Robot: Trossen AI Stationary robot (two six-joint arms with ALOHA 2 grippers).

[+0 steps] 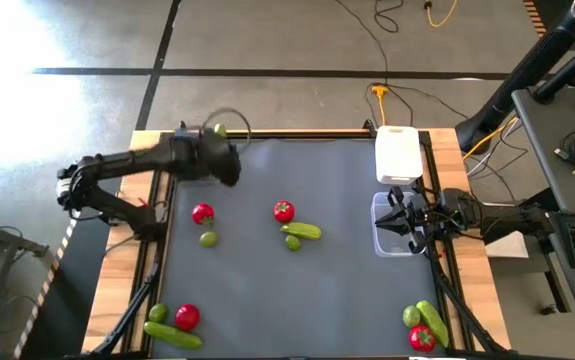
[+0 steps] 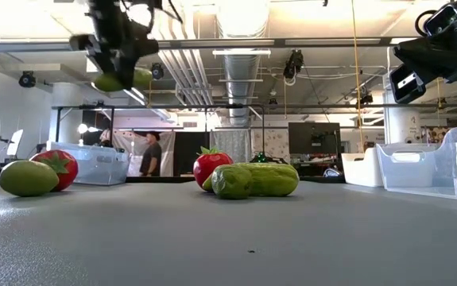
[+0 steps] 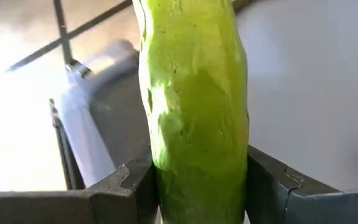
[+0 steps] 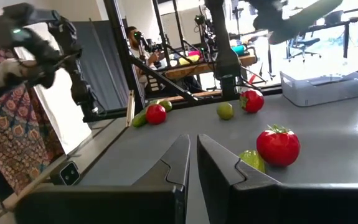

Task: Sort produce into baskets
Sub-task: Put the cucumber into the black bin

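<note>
My left gripper [image 1: 217, 140] is at the table's far left, held high, shut on a green cucumber [image 3: 194, 106], which also shows in the low view [image 2: 121, 79]. Under it stands the grey basket [image 3: 85, 124]. My right gripper [image 4: 192, 162] is shut and empty above the clear basket [image 1: 389, 238] at the right edge. The white basket [image 1: 399, 153] stands just beyond it. On the mat lie a tomato [image 1: 202, 213] with a lime [image 1: 208, 238], and a tomato [image 1: 283, 211] with a cucumber [image 1: 302, 231] and a lime [image 1: 293, 243]. My left gripper pinches the cucumber's two sides [image 3: 160, 186] between its two fingers [image 3: 129, 183]. The cucumber lies crosswise to the fingers, sticking out on either side of the grip. It is lifted clear of the table, over the grey basket.
Near the front left corner lie a lime [image 1: 158, 313], a tomato [image 1: 187, 317] and a cucumber [image 1: 172, 335]. Near the front right corner lie a lime [image 1: 411, 317], a cucumber [image 1: 431, 322] and a tomato [image 1: 421, 338]. A person stands in the room behind the table [image 2: 150, 155].
</note>
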